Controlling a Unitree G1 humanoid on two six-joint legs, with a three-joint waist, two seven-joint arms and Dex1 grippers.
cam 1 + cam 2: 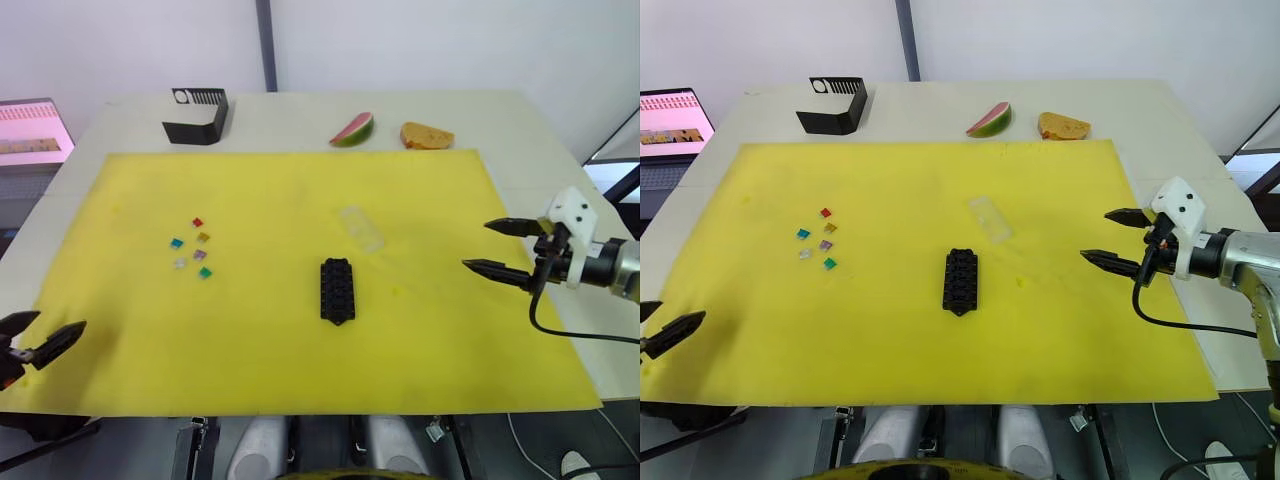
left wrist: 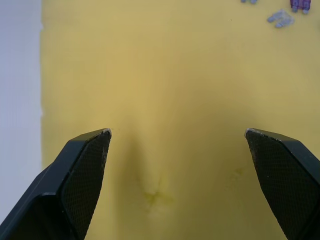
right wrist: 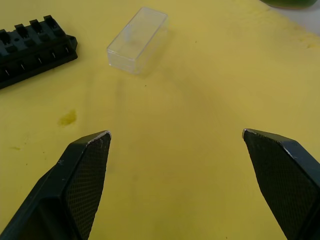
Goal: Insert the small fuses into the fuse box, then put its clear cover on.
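Note:
The black fuse box [image 1: 337, 290] lies near the middle of the yellow mat [image 1: 280, 350], its tapered end toward me. Just beyond it to the right rests the clear cover [image 1: 362, 228], also seen in the right wrist view [image 3: 137, 39]. Several small fuses [image 1: 194, 247] in red, blue, amber, violet, green and whitish lie scattered on the mat's left part. My left gripper [image 1: 40, 335] hovers open at the mat's near left corner, nothing between its fingers. Over the mat's right edge my right gripper [image 1: 498, 246] stands open and empty, well right of the fuse box.
A bigger black angular holder [image 1: 197, 115] stands on the table behind the mat at the left. A watermelon slice [image 1: 353, 130] and a bread piece [image 1: 426, 135] lie at the back right. A lit screen [image 1: 673, 118] sits off the table's left side.

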